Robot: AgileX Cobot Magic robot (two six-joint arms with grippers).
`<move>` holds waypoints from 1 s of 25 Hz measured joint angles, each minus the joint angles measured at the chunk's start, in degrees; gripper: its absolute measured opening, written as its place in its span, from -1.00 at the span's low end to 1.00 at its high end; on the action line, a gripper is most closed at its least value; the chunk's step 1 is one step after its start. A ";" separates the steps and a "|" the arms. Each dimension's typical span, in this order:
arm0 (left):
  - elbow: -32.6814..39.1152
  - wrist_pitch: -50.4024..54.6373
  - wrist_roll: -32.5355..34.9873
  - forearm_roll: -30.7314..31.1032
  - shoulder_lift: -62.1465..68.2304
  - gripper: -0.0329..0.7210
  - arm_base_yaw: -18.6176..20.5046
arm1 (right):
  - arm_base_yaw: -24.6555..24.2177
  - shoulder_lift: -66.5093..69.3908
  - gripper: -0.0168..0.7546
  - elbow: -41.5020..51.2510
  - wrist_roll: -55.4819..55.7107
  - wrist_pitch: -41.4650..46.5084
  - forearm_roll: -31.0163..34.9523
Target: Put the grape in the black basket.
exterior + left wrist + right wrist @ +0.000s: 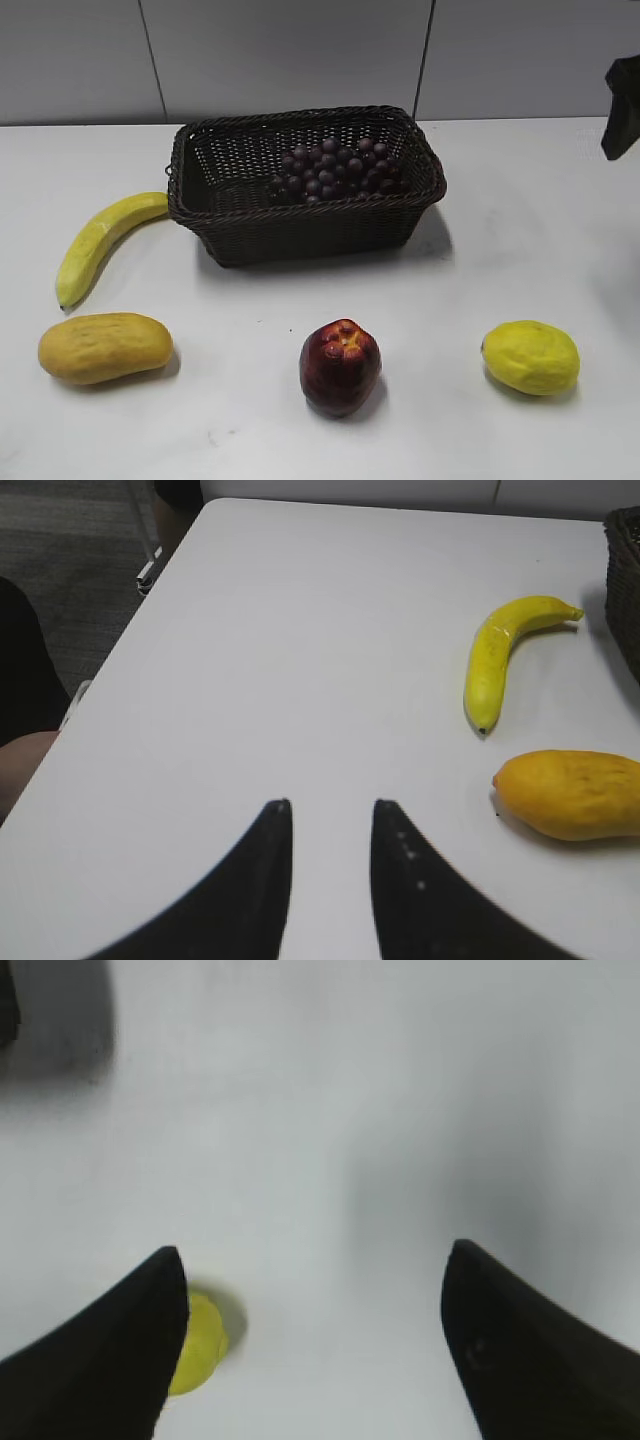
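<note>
The bunch of dark purple-red grapes (335,170) lies inside the black woven basket (308,228) at the back middle of the white table. My right gripper (315,1265) is open and empty, high above the table's right side; a dark part of that arm shows at the right edge of the exterior view (622,105). My left gripper (330,805) is open and empty over the bare left part of the table, apart from the fruit. The left gripper is out of the exterior view.
A yellow banana (100,240) lies left of the basket, also in the left wrist view (500,655). An orange mango (105,347) sits front left (570,793). A dark red apple (340,366) is front middle. A lemon (531,356) is front right (200,1355).
</note>
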 joint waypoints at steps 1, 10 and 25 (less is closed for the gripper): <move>0.00 0.00 0.00 0.00 0.00 -0.34 0.00 | 0.00 -2.05 0.58 2.56 -0.05 -1.25 0.39; 0.00 0.00 0.00 0.00 0.00 -0.34 0.00 | 0.00 -22.29 0.58 27.36 -0.31 -8.05 0.00; 0.00 0.00 0.00 0.00 0.00 -0.34 0.00 | 0.00 -49.37 0.58 49.93 -0.31 -9.22 1.04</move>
